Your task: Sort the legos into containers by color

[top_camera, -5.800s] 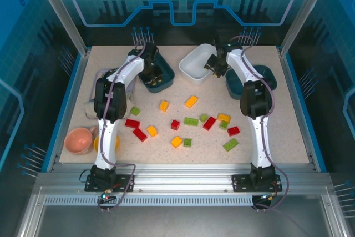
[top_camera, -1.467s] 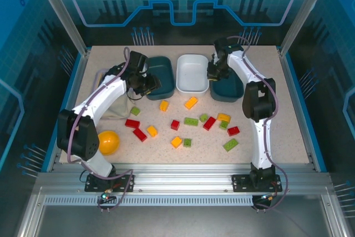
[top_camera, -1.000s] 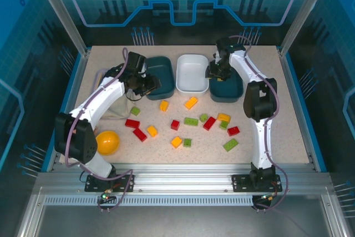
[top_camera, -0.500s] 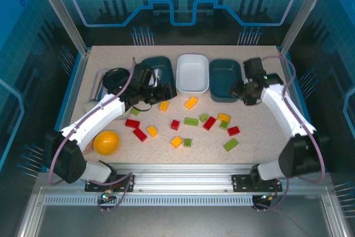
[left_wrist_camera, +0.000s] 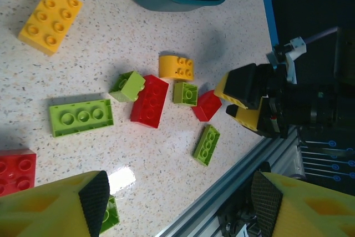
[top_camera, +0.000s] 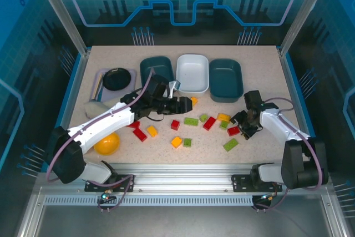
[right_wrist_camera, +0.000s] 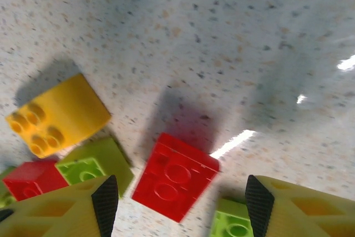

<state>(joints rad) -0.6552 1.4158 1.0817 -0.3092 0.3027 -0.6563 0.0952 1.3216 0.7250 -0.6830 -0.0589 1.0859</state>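
Observation:
Red, yellow and green legos lie scattered on the speckled table. Three containers stand at the back: a dark teal tray (top_camera: 156,69), a white tray (top_camera: 192,73) and a second teal tray (top_camera: 226,80). My left gripper (top_camera: 180,104) hovers open over the middle of the pile, next to a yellow brick (top_camera: 193,101). In the left wrist view the left gripper (left_wrist_camera: 180,201) holds nothing; a long green brick (left_wrist_camera: 81,117) and a red brick (left_wrist_camera: 150,101) lie ahead. My right gripper (right_wrist_camera: 180,201) is open low over a red brick (right_wrist_camera: 175,176), and its fingers do not touch that brick (top_camera: 233,131).
A yellow bowl (top_camera: 106,142) sits near the left arm's base. A black round dish (top_camera: 117,79) rests at the back left. The metal rail (top_camera: 183,167) borders the table's near edge. A yellow brick (right_wrist_camera: 58,115) and green bricks (right_wrist_camera: 94,165) crowd the red one.
Both arms left the trays at the back and swung toward the bricks. The left gripper moved right over the middle; the right came down to the red brick. Both jaws opened wider.

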